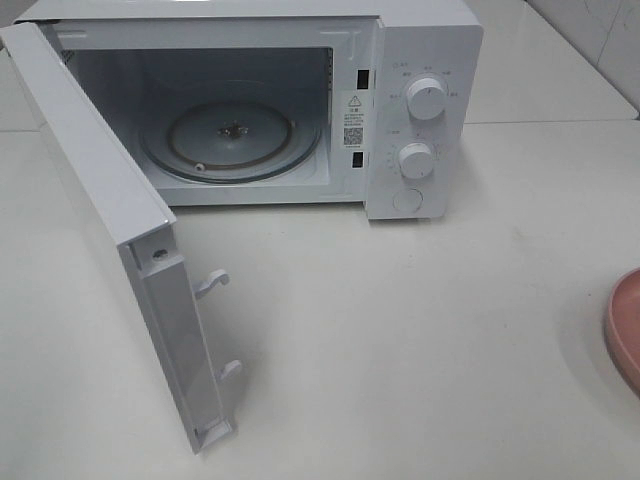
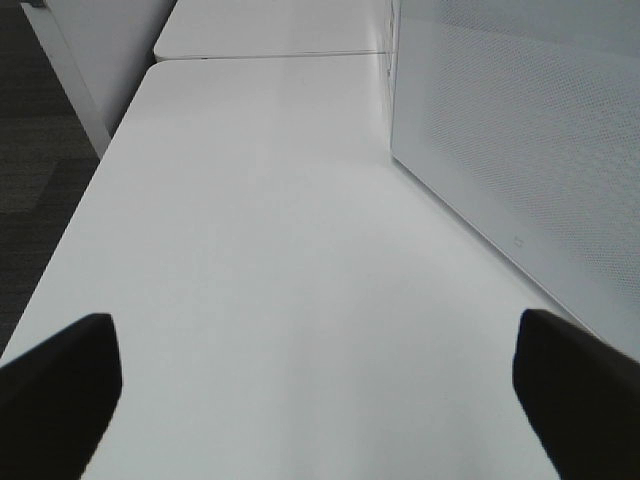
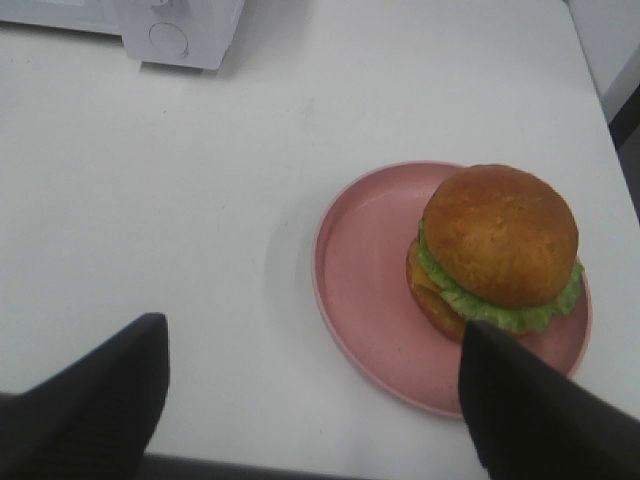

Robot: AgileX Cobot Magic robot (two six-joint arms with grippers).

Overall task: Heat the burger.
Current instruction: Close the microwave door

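Note:
The burger has a glossy brown bun and green lettuce, and it sits on the right part of a round pink plate. My right gripper hangs open above the table just short of the plate, with one dark finger close to the burger's near side and the other finger over bare table. Nothing is between them. My left gripper is wide open over bare table beside a white microwave panel. Neither gripper appears in the exterior high view, and the burger is outside it too.
The white microwave stands at the back with its door swung wide open to the left and a glass turntable bare inside. The pink plate's rim shows at the right edge. The microwave's corner lies beyond the plate.

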